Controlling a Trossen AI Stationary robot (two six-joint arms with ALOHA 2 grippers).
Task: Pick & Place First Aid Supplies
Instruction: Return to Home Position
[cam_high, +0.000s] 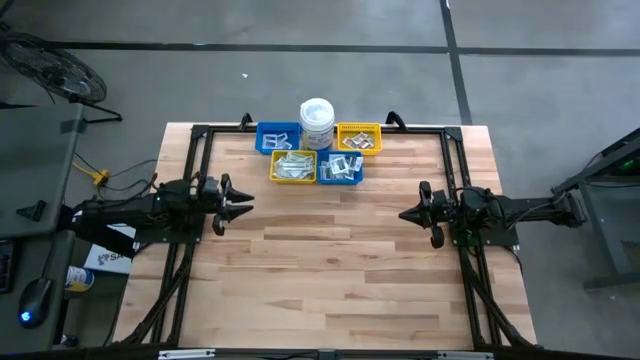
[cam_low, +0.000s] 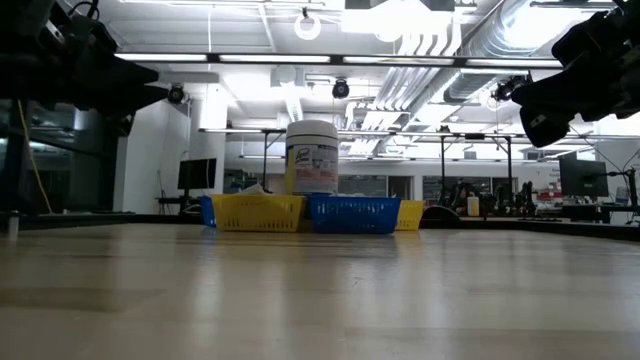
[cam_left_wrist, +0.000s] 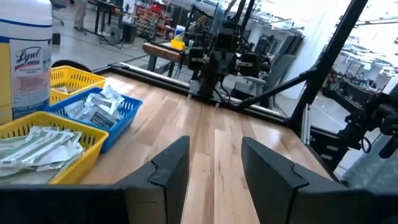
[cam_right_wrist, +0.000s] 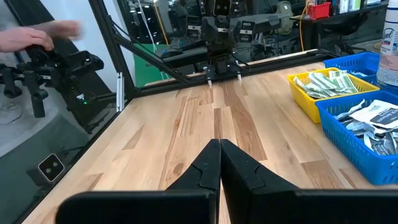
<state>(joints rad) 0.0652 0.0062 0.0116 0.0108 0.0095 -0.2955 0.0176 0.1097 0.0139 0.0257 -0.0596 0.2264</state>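
Note:
The first aid supplies lie in four small bins at the table's far middle. Pale green-and-white strips (cam_high: 293, 167) (cam_left_wrist: 34, 146) (cam_right_wrist: 326, 81) fill the near yellow bin. White square packets (cam_high: 342, 167) (cam_left_wrist: 93, 109) (cam_right_wrist: 373, 118) fill the near blue bin. More packets lie in the far yellow bin (cam_high: 358, 138) and the far blue bin (cam_high: 278, 137). My left gripper (cam_high: 245, 203) (cam_left_wrist: 214, 174) hangs open above bare wood, left of the bins. My right gripper (cam_high: 405, 213) (cam_right_wrist: 220, 163) hangs shut above the wood, right of the bins. Both are raised off the table.
A white lidded tub (cam_high: 316, 122) (cam_low: 312, 157) stands between the two far bins. A black frame (cam_high: 320, 130) runs along the table's far edge and both sides. Bare wood (cam_high: 330, 270) spreads between the arms and toward the near edge. A person's hand (cam_right_wrist: 37, 34) shows beyond the table.

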